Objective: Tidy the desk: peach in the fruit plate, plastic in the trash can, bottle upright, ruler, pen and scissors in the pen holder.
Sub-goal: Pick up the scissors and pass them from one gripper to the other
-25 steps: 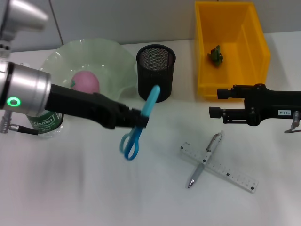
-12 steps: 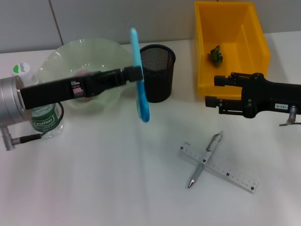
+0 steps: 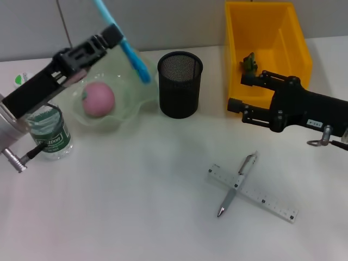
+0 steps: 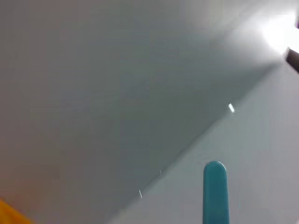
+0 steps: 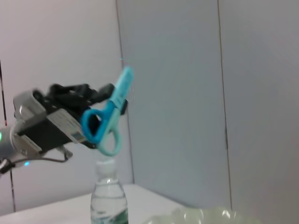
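Gripping the blue scissors between clenched jaws, the left gripper holds them above the fruit plate, left of the pen holder. Since 0.5 s ago, the arm has risen and tilted upward. The scissors' upper end is cropped. The right gripper hovers with released jaws.

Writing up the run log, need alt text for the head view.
The left gripper holds blue scissors raised above the fruit plate with the peach, beside the pen holder. Pen and ruler lie crossed on the desk.
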Action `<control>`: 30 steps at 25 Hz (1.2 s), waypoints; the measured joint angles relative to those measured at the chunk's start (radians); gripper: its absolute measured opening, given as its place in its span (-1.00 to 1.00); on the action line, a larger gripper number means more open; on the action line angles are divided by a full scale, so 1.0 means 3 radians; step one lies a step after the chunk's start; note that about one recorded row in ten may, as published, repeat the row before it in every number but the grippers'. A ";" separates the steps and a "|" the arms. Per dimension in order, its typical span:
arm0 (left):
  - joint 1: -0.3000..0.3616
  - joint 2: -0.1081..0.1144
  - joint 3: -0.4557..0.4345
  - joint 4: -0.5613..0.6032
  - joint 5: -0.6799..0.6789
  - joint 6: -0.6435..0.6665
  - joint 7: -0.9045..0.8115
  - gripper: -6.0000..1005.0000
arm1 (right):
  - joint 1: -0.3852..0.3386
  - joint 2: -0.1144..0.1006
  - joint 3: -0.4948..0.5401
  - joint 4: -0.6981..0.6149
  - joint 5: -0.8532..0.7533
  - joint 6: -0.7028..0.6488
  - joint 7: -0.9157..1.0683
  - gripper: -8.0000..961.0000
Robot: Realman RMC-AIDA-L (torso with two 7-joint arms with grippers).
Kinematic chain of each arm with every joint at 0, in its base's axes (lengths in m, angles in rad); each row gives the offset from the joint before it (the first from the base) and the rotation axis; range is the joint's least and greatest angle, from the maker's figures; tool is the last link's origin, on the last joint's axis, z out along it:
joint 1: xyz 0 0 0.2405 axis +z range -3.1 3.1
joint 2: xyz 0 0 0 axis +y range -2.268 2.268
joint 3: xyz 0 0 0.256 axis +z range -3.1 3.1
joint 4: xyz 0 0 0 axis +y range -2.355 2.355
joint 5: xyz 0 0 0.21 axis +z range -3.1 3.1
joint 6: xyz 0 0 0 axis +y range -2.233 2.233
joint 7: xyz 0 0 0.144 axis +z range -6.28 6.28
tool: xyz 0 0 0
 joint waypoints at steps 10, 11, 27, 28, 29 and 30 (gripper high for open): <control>-0.0100 -0.0025 0.0002 -0.0472 -0.0481 -0.0195 0.0042 -0.51 | 0.0099 0.0071 -0.0045 0.0710 0.0606 -0.0031 -0.1004 0.34; -0.0135 -0.0026 0.0000 -0.0569 -0.0525 -0.0208 0.0043 -0.51 | 0.0125 0.0074 -0.0044 0.0793 0.0648 -0.0038 -0.1099 0.34; -0.0306 -0.0028 -0.0126 -0.1249 -0.0945 -0.0206 0.0281 -0.51 | 0.0571 0.0119 0.0054 0.1773 0.0859 -0.0110 -0.2061 0.32; -0.0311 -0.0027 -0.0131 -0.1254 -0.0943 -0.0201 0.0287 -0.51 | 0.0596 0.0119 0.0108 0.1836 0.0860 -0.0111 -0.2113 0.31; -0.0318 -0.0027 -0.0133 -0.1260 -0.0938 -0.0194 0.0293 -0.50 | 0.0614 0.0120 0.0155 0.1880 0.0860 -0.0112 -0.2159 0.31; -0.0326 -0.0028 -0.0133 -0.1266 -0.0932 -0.0191 0.0295 -0.50 | 0.0633 0.0120 0.0197 0.1926 0.0861 -0.0112 -0.2209 0.31</control>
